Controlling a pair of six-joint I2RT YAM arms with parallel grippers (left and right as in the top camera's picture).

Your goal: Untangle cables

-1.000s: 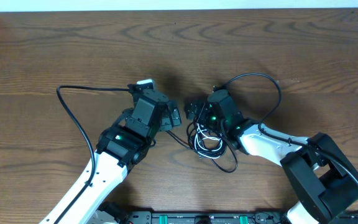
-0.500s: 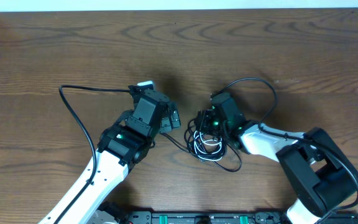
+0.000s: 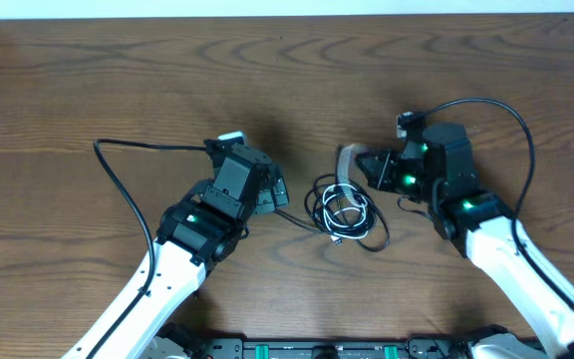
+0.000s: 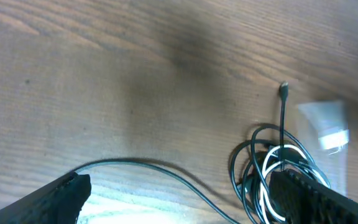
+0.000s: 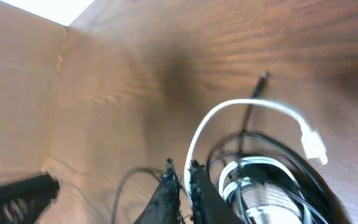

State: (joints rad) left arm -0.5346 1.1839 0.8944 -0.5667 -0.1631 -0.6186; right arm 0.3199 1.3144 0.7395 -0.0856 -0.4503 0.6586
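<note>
Step, likely: whitish strand [image 3: 346, 160] being teased from cable tangle [image 3: 345, 211].
Right fingers [image 5: 166, 196]: clamped on strand.
Left fingers [image 4: 55, 198]: spread, beside tangle.
Next: tangle should be pinned.

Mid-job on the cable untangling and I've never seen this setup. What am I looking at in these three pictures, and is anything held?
These are two robot arms at a wooden table. The wide picture is taken from above; the other two come from a small camera on each arm's wrist. From above, the left arm enters at lower left, the right arm at lower right. Between them lies a knot of thin black cables with a white cable among them. The left tool is wide open and holds nothing. The right tool is shut, and its wrist view shows the white cable arching up from its fingertips, so it seems to be pinching that one.
</note>
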